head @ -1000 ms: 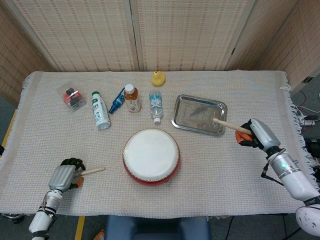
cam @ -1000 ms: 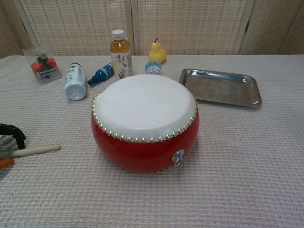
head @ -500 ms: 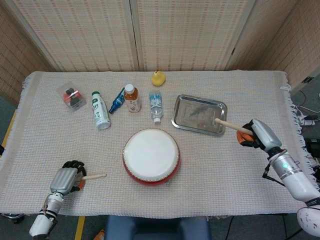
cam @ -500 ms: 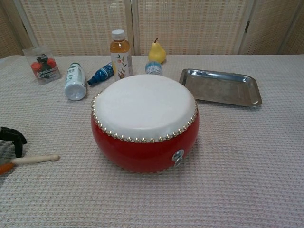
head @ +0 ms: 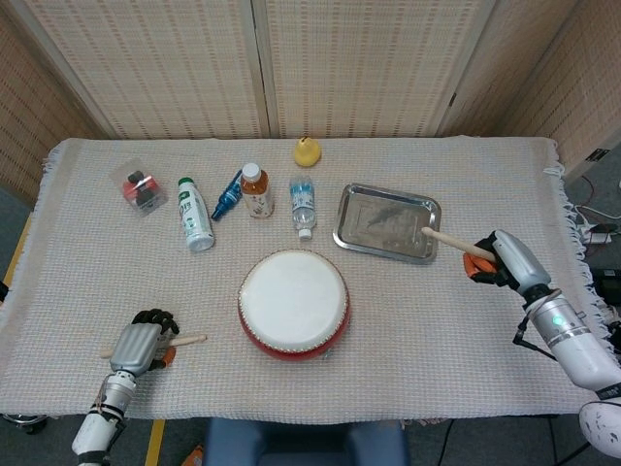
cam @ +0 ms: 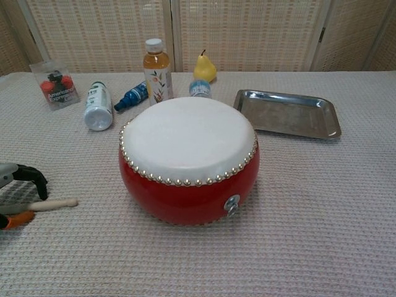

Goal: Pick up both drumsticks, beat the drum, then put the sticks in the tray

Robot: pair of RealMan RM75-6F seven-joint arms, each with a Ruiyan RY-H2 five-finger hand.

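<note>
Left hand: we see the left hand (head: 138,346) low at the counter's (head: 485,330) near-left corner, fingers half open and not yet closed on one drumstick (head: 184,340), its tip pointing toward the drum (head: 293,303).
Right hand: our right hand (head: 505,258) grips the second drumstick (head: 444,238), its tip over the near-right rim of the tray (head: 386,222).
Drum: red-bodied, white-skinned, at the counter's centre front, apart from both sticks.
Background: behind the drum we make out bottles (head: 194,214) and a yellow pear (head: 308,151).
</note>
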